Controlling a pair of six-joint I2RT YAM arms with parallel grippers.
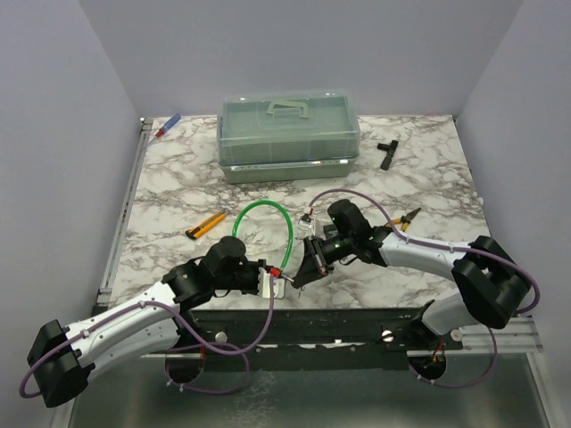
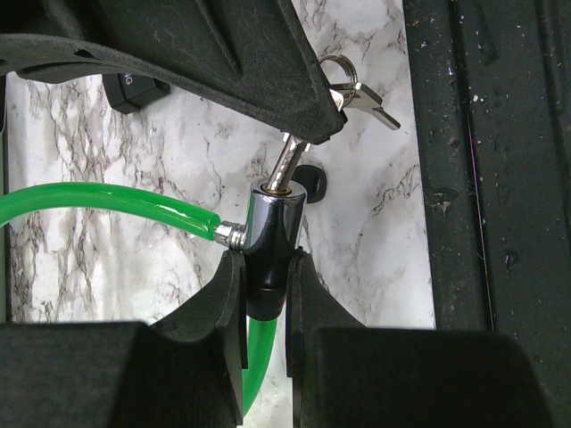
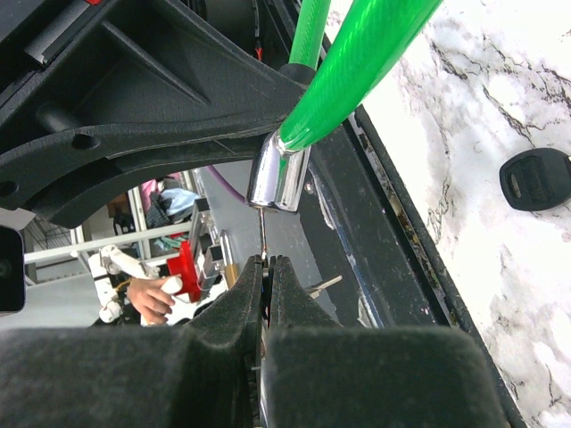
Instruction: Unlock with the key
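Observation:
A green cable lock (image 1: 264, 217) ends in a chrome lock barrel (image 2: 277, 223). My left gripper (image 2: 266, 260) is shut on the barrel's black lower end and holds it above the table's near edge. My right gripper (image 3: 268, 260) is shut on the key, whose thin silver blade (image 3: 265, 234) runs from between the pads straight into the barrel's end (image 3: 278, 174). The key's head is hidden between the pads. From the left wrist, the blade (image 2: 284, 165) enters the barrel's top under the right fingers (image 2: 223, 62). A key ring with a spare silver key (image 2: 361, 92) hangs beside them. The two grippers (image 1: 272, 281) (image 1: 301, 265) meet tip to tip.
A small black oval piece (image 3: 535, 178) lies on the marble near the lock. At the back stands a clear green lidded box (image 1: 288, 134), with a black T-shaped tool (image 1: 386, 152) to its right. An orange cutter (image 1: 205, 226), yellow-handled pliers (image 1: 406, 218) and a pen (image 1: 168, 125) also lie about.

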